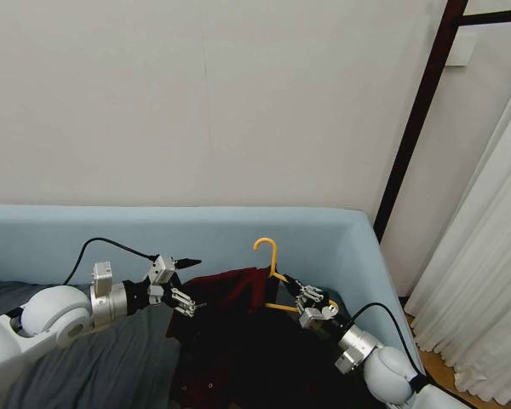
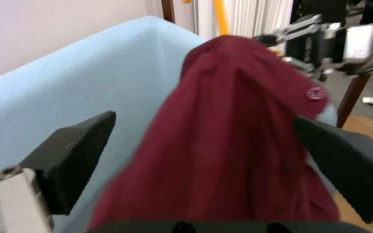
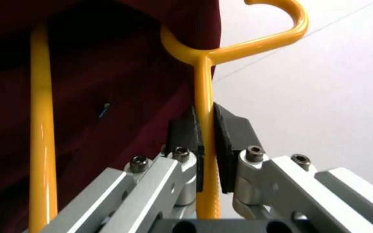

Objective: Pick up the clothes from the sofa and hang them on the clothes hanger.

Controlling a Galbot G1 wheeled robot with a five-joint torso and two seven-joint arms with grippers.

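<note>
Right gripper [image 3: 205,141] clamped on yellow hanger's sloping arm, dark red shirt [image 2: 238,145] draped over it. Left gripper [image 1: 192,284] wide, shirt shoulder just ahead between its fingers; best to pinch fabric edge, pull square over hanger arm.

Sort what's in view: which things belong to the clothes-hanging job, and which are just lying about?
Job in hand:
dark red shirt, partly over the yellow clothes hanger
right gripper, fingers shut on the hanger's sloping arm
left gripper, fingers open either side of the shirt
light blue sofa

Just there:
white curtain
dark upright post, use unclear
wall
</note>
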